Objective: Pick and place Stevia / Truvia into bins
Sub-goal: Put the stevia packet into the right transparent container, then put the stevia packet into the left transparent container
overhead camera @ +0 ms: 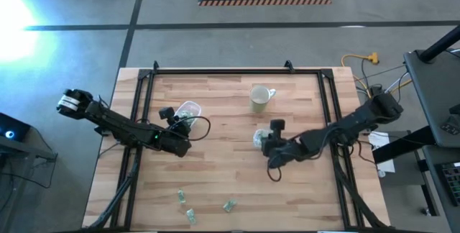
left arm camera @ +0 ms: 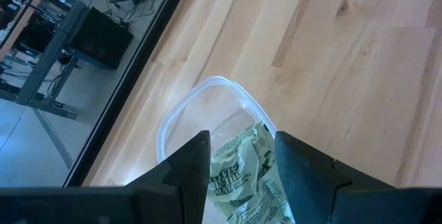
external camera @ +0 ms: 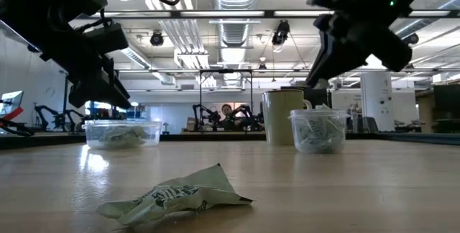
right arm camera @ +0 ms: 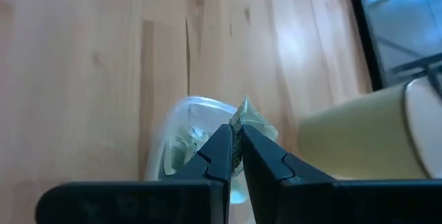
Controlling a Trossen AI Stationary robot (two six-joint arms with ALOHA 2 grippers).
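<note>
Two grippers are each poised over a bin, but only the right one looks ready to drop. The left gripper (overhead camera: pixel 177 120) hangs over the wider bin (overhead camera: pixel 188 109) at the left of the table; in its wrist view the fingers (left arm camera: pixel 186 165) stand spread with a crumpled green-and-white packet (left arm camera: pixel 242 172) showing between them, though that packet already lies loose in the bin. The right gripper (right arm camera: pixel 235 148) has its jaws pressed nearly together, pinching a second packet (right arm camera: pixel 250 119) by its edge right above the smaller squarish cup (right arm camera: pixel 183 137), which stands just near of the pale mug (overhead camera: pixel 260 98). To do this well, I judge the right arm should centre the packet over the cup's narrow mouth and let go low, since a light, flat packet could catch the rim or flutter out; it should also keep clear of the mug beside it. The left arm has more margin with its wide rim, but should lift straight up so the fingers do not drag the paper out. Several loose packets (overhead camera: pixel 188 204) wait at the near edge, well apart from both bins, and one of them lies crumpled in front of the low camera (external camera: pixel 176 193). Dark print shows on the packets, but no brand name can be made out.
</note>
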